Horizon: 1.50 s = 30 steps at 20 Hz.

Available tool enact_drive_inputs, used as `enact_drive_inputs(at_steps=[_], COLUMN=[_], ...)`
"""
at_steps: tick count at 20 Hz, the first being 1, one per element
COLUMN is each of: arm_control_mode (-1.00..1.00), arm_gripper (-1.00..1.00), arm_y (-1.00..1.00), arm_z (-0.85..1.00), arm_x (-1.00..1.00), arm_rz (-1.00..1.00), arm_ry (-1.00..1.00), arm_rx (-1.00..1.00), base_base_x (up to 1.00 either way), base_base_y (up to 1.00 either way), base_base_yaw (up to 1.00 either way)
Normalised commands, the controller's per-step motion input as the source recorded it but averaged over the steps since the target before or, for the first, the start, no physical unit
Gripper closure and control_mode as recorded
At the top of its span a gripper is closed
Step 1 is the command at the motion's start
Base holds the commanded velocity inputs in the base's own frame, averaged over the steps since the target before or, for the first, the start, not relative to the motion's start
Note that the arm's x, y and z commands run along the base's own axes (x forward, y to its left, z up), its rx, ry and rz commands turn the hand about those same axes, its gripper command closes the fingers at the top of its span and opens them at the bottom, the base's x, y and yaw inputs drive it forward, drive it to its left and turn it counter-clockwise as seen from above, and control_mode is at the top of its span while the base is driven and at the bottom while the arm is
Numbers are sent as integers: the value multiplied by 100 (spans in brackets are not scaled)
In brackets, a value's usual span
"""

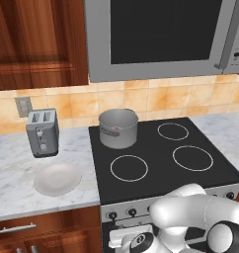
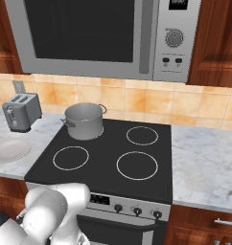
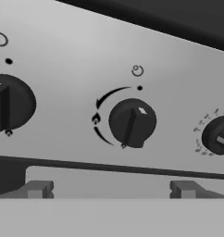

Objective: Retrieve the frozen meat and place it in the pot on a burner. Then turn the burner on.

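While the plain grey metal cylindrical pot (image 1: 118, 128) sits on the black stove's (image 1: 190, 141) rear-left burner, the spread-apart fingers (image 3: 37, 189) face a round black knob (image 3: 132, 122) on its front panel, not touching it.

A black glass cooktop (image 1: 190, 136) with four ringed burners is set into a grey marble counter (image 1: 13, 173). A grey two-slot toaster (image 1: 42, 132) is placed at the far left by the tiled backsplash (image 1: 72, 104), with a round white plate (image 1: 57, 179) laid nearer. A microwave (image 2: 89, 33) is mounted above. Black knobs (image 3: 131, 122) are ranged along the stove's front panel. Wooden cabinets (image 1: 37, 39) are seen alongside.
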Motion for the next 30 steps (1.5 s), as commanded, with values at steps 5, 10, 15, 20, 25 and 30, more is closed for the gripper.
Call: enact_drive_inputs(at_steps=[5,10,15,20,25,30], arm_control_mode=[-100,-100,-100,-100,-100,-100], arm_gripper=[-100,-100,-100,-100,-100,-100], arm_y=[1,-20,-66,-44,0,0], arm_z=[0,0,0,0,0,0], arm_x=[3,37,25,3,0,0], arm_rz=[0,5,3,0,0,0], arm_ry=[0,-1,-2,-2,0,0], arm_rx=[0,0,3,3,0,0], base_base_x=[0,0,0,0,0,0], base_base_y=[0,0,0,0,0,0], base_base_yaw=[0,0,0,0,0,0])
